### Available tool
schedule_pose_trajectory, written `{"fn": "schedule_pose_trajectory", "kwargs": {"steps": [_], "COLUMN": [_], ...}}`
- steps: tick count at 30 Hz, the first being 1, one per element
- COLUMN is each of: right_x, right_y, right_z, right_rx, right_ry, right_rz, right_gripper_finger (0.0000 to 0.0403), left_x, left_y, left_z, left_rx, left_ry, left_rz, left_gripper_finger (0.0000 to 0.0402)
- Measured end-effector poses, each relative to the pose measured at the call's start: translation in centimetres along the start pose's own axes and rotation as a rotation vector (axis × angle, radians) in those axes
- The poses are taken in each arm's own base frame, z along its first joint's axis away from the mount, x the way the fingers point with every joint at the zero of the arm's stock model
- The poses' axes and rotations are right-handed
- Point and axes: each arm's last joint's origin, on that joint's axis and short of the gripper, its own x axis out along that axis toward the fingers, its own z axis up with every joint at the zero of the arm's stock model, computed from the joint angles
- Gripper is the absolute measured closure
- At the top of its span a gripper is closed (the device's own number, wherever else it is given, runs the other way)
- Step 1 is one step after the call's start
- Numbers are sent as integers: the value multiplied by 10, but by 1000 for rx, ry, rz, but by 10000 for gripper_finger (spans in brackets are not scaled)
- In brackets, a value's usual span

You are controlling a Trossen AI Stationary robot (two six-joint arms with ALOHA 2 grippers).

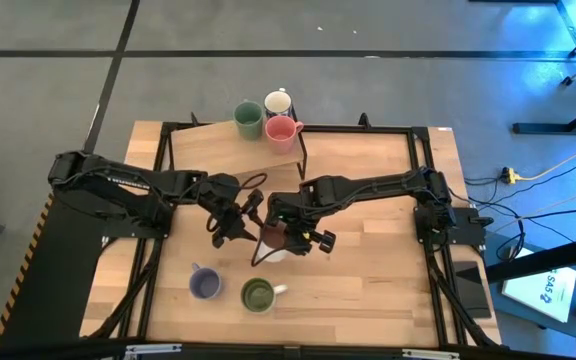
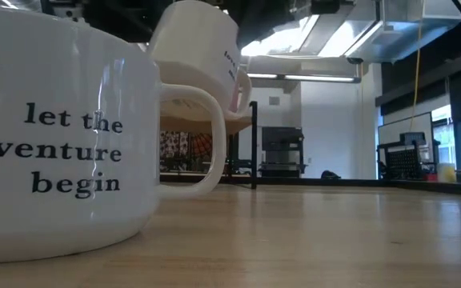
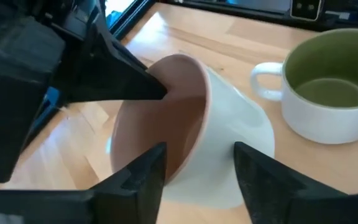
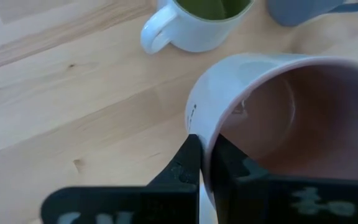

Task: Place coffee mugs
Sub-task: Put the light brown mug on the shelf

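My high camera looks straight down on the whole worktop from well above, taking in both arms and the floor around. My low camera sits at worktop level, looking level across into the room, with a white lettered mug very near the lens. My left wrist camera looks down past its fingers, close on a tilted pale mug with brown inside and a green mug with white handle. My right wrist camera, equally close, shares that same pale mug and green mug.
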Motion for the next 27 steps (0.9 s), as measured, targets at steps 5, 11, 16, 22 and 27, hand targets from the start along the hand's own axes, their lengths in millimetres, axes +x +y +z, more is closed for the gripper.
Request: {"fn": "schedule_pose_trajectory", "kwargs": {"steps": [5, 11, 16, 22, 27], "right_x": [0, 1, 1, 0, 0], "right_y": [2, 3, 3, 5, 6], "right_z": [-1, -2, -4, -6, -8], "right_rx": [-2, -23, -61, -90, -156], "right_ry": [5, 31, 63, 95, 133], "right_rz": [17, 21, 20, 32, 39], "right_gripper_finger": [403, 403, 403, 403, 403], "left_x": [8, 15, 14, 18, 25], "left_y": [0, 0, 1, 1, 2], "left_z": [-3, -4, -4, -5, -7], "left_rx": [-13, -14, -1, -2, 30], "left_ry": [5, 0, -1, 14, 4], "left_rz": [-16, -30, -16, -8, -5], "left_gripper_finger": [283, 337, 365, 395, 397]}}
